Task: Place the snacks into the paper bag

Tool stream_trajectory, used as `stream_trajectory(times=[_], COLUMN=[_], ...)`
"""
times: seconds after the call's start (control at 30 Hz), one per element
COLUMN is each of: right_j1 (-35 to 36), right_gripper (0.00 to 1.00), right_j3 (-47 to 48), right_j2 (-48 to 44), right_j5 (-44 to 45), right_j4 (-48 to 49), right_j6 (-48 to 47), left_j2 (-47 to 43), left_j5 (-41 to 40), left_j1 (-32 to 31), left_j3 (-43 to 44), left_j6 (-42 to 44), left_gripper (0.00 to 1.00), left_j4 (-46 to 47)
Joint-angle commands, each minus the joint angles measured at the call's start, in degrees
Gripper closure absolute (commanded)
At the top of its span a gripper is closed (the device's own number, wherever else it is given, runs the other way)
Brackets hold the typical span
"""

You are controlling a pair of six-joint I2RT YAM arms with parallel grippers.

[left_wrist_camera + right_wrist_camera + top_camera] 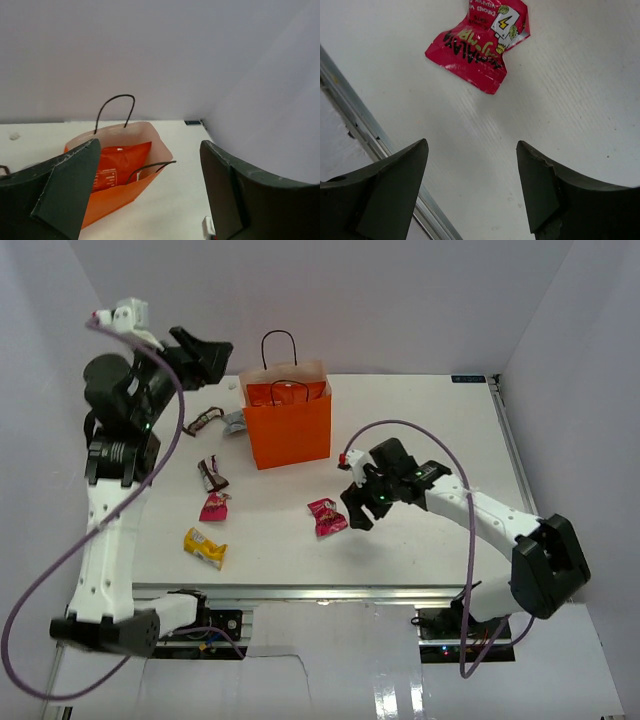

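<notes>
The orange paper bag (288,425) stands upright at the back middle; in the left wrist view (115,180) a red chip bag (117,165) sits inside it. My left gripper (205,352) is open and empty, raised to the left of the bag. My right gripper (358,508) is open and empty, just right of a magenta packet (327,516), which lies ahead of its fingers in the right wrist view (480,45). Another pink packet (214,505), a dark brown one (211,473), a yellow one (205,547), a brown bar (203,421) and a silver-grey packet (235,422) lie on the table left of the bag.
The table's front metal rail (365,140) runs close to the right gripper. White walls close the table at the back and on both sides. A cable loops over the right arm (470,505).
</notes>
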Motion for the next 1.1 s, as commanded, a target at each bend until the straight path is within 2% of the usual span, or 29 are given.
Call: stream_trajectory(times=[0.0, 0.03, 0.13, 0.23, 0.3, 0.5, 0.63, 0.8, 0.93, 1.07], right_j1=[5.92, 7.41, 9.18, 9.97, 10.67, 11.38, 12.00, 12.00, 12.08, 11.91], right_gripper=[0.23, 0.22, 0.23, 0.26, 0.27, 0.31, 0.40, 0.52, 0.71, 0.86], right_j3=[5.75, 7.26, 12.10, 16.22, 18.25, 21.07, 21.07, 17.91, 15.63, 12.03], right_j2=[5.99, 7.84, 14.52, 20.32, 24.02, 30.26, 32.63, 32.82, 29.76, 24.13], right_j5=[16.93, 15.54, 13.86, 11.85, 11.49, 12.53, 16.66, 21.75, 23.17, 24.23], right_j4=[6.62, 6.01, 4.95, 4.51, 3.63, 4.60, 5.03, 6.53, 8.11, 11.01], right_j6=[15.54, 16.34, 18.72, 20.04, 20.83, 21.53, 20.92, 19.60, 16.88, 12.33], left_j2=[-12.48, -18.26, -27.85, -33.77, -38.25, -46.43, -48.37, -49.52, -49.35, -48.03], left_j5=[-13.72, -14.95, -18.03, -17.25, -18.12, -20.58, -25.15, -28.15, -28.06, -27.97], left_j1=[0.16, 0.24, 0.25, 0.33, 0.24, 0.24, 0.24, 0.25, 0.33, 0.24], left_j3=[-13.83, -16.94, -27.23, -35.92, -38.84, -47.81, -49.93, -53.79, -56.26, -57.66], left_j6=[2.86, 2.16, -2.13, -9.60, -16.51, -26.92, -35.43, -42.92, -45.74, -46.71], left_gripper=[0.08, 0.07, 0.07, 0.06, 0.06, 0.06, 0.06, 0.06, 0.06, 0.06], left_j4=[-8.76, -10.69, -19.56, -26.52, -31.53, -37.77, -45.49, -50.00, -50.09, -49.83])
